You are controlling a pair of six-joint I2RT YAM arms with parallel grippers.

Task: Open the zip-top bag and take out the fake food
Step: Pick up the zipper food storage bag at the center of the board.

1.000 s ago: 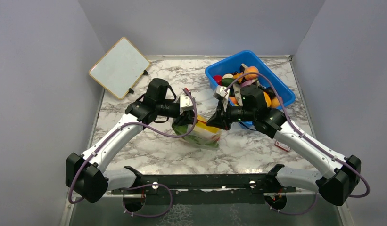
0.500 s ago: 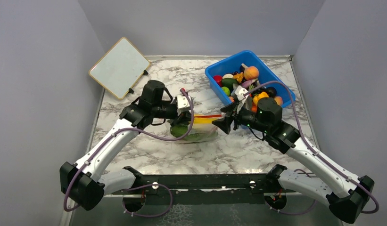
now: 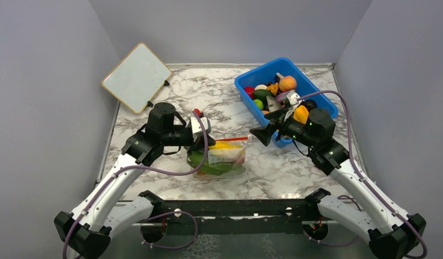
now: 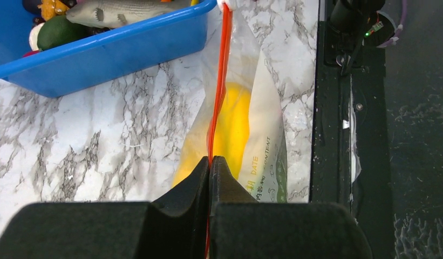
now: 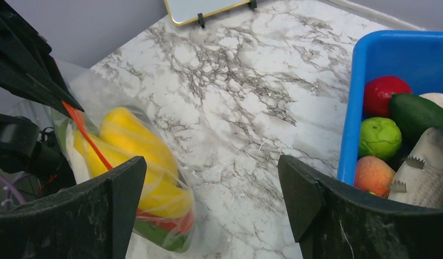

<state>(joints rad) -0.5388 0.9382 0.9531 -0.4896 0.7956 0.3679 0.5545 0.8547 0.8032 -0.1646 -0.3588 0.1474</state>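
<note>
Zip-top bag (image 3: 236, 161) sits left of the bin (image 3: 243, 91), fake food (image 3: 223, 147) inside

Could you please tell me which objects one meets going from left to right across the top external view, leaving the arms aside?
Whiteboard → zip-top bag → blue bin.

The left gripper (image 4: 210, 164) hides the near end of the zip-top bag (image 4: 262, 108). The blue bin (image 5: 359, 81) (like the whiteboard (image 5: 203, 6)) runs off the right wrist view's edge. The fake food (image 5: 165, 224) lowest in the bag cannot be made out.
</note>
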